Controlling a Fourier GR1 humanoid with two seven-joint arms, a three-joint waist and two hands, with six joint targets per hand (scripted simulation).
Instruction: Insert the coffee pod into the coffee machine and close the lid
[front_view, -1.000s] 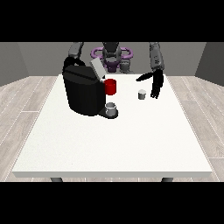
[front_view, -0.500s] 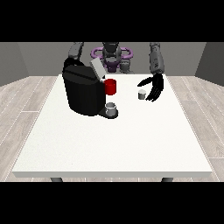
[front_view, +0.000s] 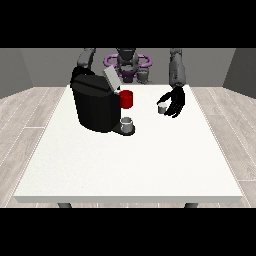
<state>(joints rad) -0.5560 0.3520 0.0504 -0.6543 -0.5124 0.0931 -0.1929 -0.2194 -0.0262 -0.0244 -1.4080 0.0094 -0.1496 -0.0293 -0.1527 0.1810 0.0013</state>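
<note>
A broad white surface (front_view: 130, 160) fills the middle of the view, flat and matte, its near edge running straight across the bottom; most of its front half lies bare, and wide room shows on both sides of the things grouped near the back. The coffee machine (front_view: 95, 105) stands at the back left, a bulky black body with rounded shoulders and a dull finish; its grey lid (front_view: 111, 79) is tilted up and open at the top; a red, cylindrical part (front_view: 126, 99) juts from its front, and below it a small grey cup (front_view: 127, 122) sits on the machine's dark base. The coffee pod (front_view: 162, 108), a small pale grey capsule shaped like a short cup, stands on the surface to the right of the machine, well apart from it and clear of the right edge. The robot hand at the view's right (front_view: 174, 102) is glossy black; it hangs just beside the pod with its fingers curved down at the pod's right, near side and only the thumb towards its far side, spread rather than closed; whether they touch the pod cannot be told. The robot hand at the view's left is partly hidden behind the machine; only its grey arm (front_view: 88, 59) and part of the black hand show above the black body, so its state cannot be told.
</note>
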